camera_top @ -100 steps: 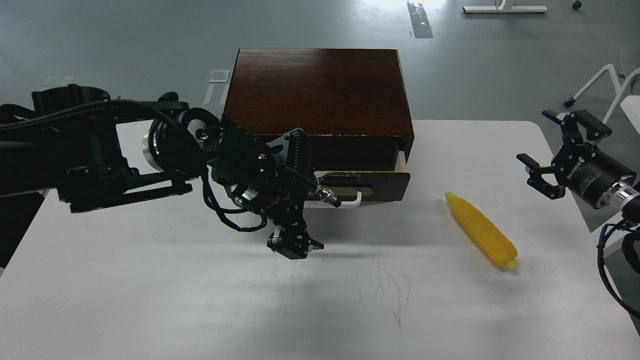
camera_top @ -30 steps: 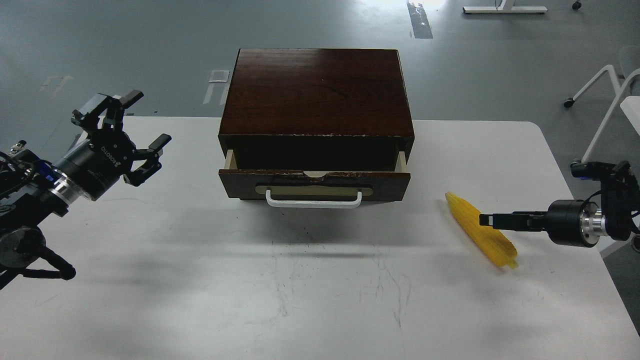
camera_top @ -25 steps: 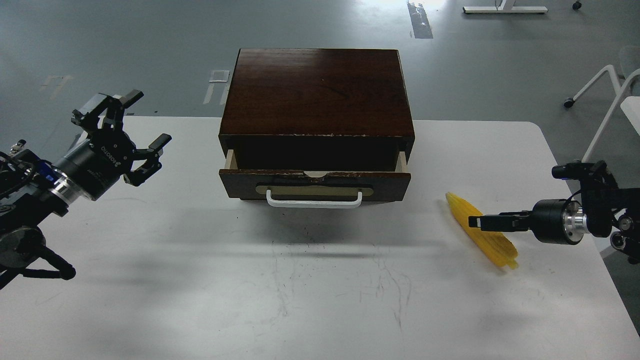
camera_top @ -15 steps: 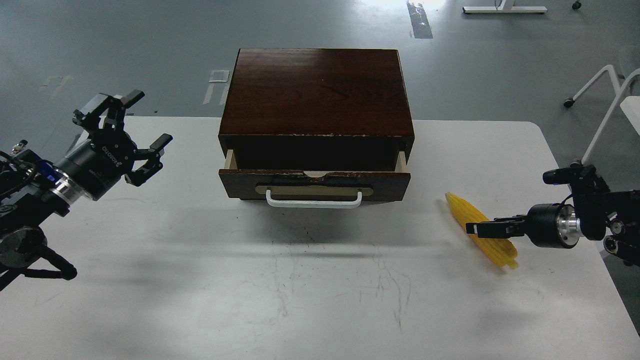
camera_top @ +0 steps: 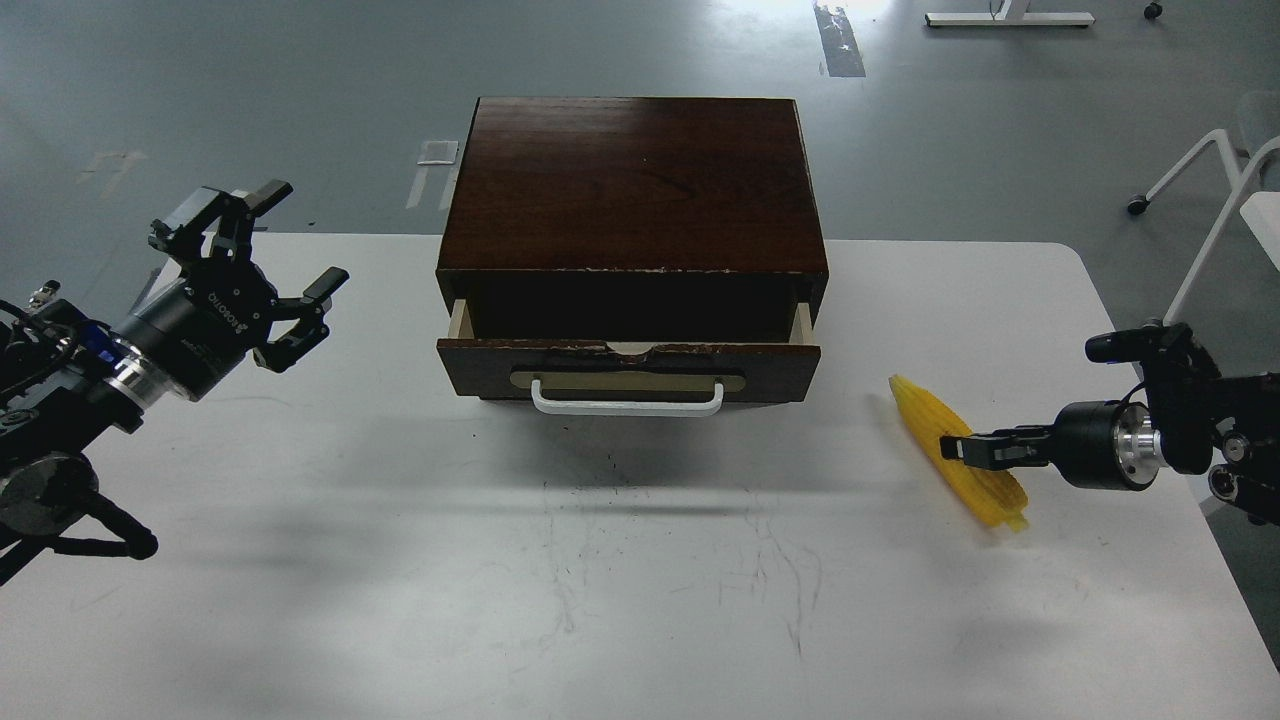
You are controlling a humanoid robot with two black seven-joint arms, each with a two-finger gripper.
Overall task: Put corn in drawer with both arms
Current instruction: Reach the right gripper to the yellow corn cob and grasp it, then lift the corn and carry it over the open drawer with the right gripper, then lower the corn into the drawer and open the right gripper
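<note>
The yellow corn [camera_top: 915, 412] lies slanted on the white table, right of the drawer. My right gripper [camera_top: 958, 448] comes in from the right, seen side-on, with its fingers closed across the cob's middle. The dark brown drawer [camera_top: 780, 362] is pulled partly out of its cabinet [camera_top: 635, 180], showing a dark gap behind its front and its white handle [camera_top: 627, 402]. My left gripper [camera_top: 268, 252] is open and empty, held above the table's left side, well away from the drawer.
The white table [camera_top: 600, 600] spreads out in front of the drawer. A white chair frame [camera_top: 1215, 180] stands off the table at the far right. Grey floor lies behind the cabinet.
My left arm drew back from the drawer handle to the left, leaving the drawer partly open. My right gripper reached in over the corn, which has shifted slightly up and left with it.
</note>
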